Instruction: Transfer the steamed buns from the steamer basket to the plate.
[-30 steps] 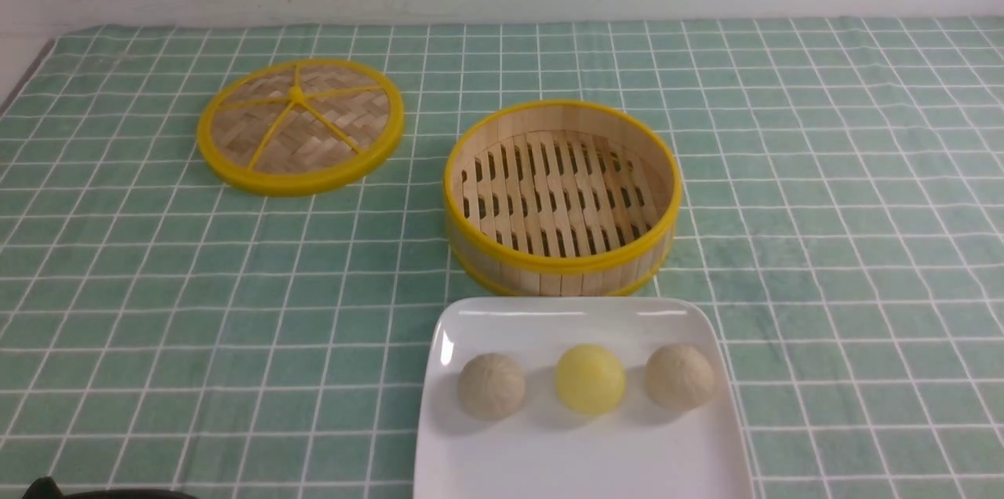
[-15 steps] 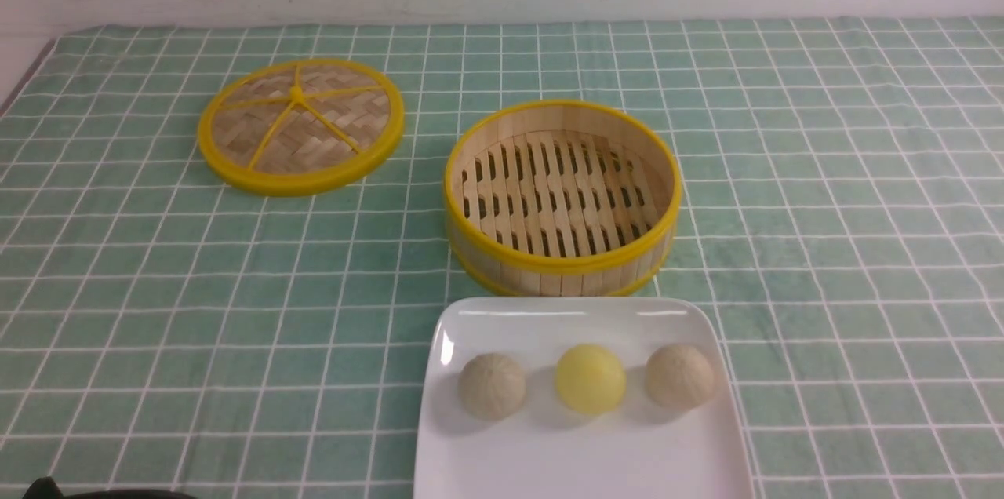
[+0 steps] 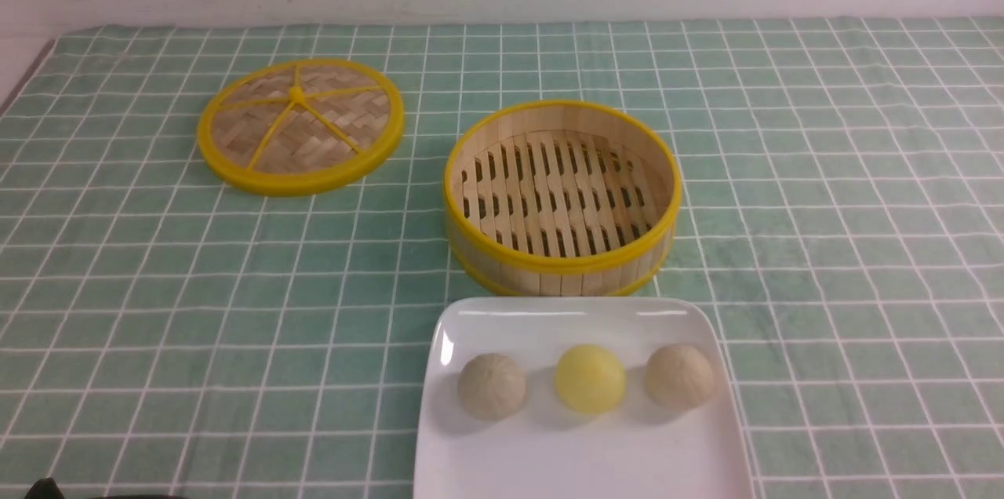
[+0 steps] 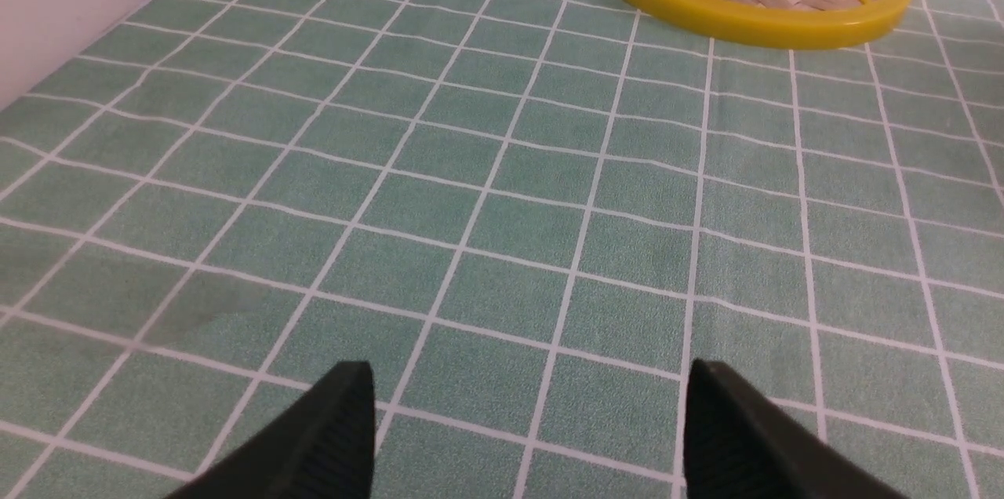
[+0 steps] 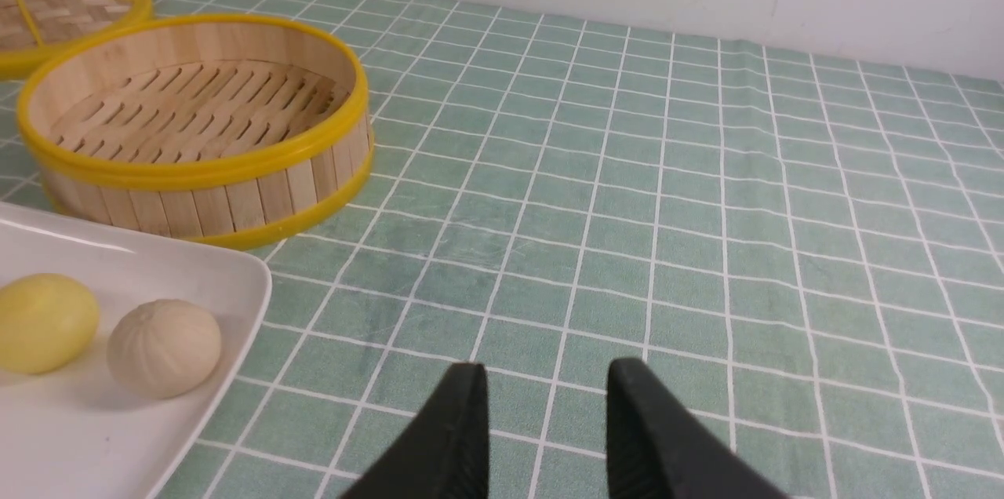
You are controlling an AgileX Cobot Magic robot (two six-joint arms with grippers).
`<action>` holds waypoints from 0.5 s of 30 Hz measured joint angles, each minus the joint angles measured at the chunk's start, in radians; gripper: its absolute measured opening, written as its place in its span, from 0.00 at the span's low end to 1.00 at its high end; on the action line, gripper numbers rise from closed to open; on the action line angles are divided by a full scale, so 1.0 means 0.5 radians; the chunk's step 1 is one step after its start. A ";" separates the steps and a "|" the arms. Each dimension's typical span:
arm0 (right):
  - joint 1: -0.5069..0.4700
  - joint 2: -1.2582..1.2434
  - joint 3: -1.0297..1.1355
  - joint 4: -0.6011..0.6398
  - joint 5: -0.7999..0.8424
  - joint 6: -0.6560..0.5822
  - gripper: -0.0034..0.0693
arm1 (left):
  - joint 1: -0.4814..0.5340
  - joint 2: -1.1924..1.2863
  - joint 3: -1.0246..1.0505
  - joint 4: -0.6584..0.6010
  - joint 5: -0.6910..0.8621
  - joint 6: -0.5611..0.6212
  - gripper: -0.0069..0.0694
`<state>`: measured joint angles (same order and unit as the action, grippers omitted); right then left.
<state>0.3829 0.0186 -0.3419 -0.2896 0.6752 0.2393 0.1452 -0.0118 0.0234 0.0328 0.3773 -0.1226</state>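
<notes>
Green cloth (image 3: 823, 248): plate (image 3: 584, 456) holds three buns (image 3: 590, 379); basket (image 3: 562, 267) empty; both grippers' fingers (image 4: 345, 428) apart.

Two pleated beige buns (image 3: 492, 387) flank a smooth yellow one on the white square plate (image 3: 584, 456); the round slatted basket (image 3: 562, 193) stands open and empty just beyond its far edge

The robot's left claw (image 4: 530, 377) has two matte black fingers with blunt, rounded tips. The right claw (image 5: 547, 373) has two black, narrow-tipped fingers of plain, dark finish. Both pairs look blurred, their finer details unclear.
</notes>
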 joint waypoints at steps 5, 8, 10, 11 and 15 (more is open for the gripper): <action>0.000 0.000 0.000 0.000 0.000 0.000 0.38 | 0.000 0.000 0.000 0.000 0.000 0.000 0.78; 0.000 0.000 0.000 0.000 0.000 0.000 0.38 | 0.000 0.000 0.000 0.000 0.000 0.000 0.78; 0.000 0.000 0.000 -0.013 0.000 -0.002 0.38 | 0.000 0.000 0.000 0.000 0.000 0.000 0.78; 0.000 0.000 0.000 -0.024 -0.002 0.001 0.38 | 0.000 0.000 0.000 0.000 0.000 0.000 0.78; 0.000 0.000 0.126 -0.002 -0.124 0.091 0.38 | 0.000 0.000 0.000 0.000 0.000 0.000 0.78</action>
<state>0.3829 0.0186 -0.2787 -0.2907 0.6131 0.2847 0.1452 -0.0118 0.0234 0.0328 0.3773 -0.1226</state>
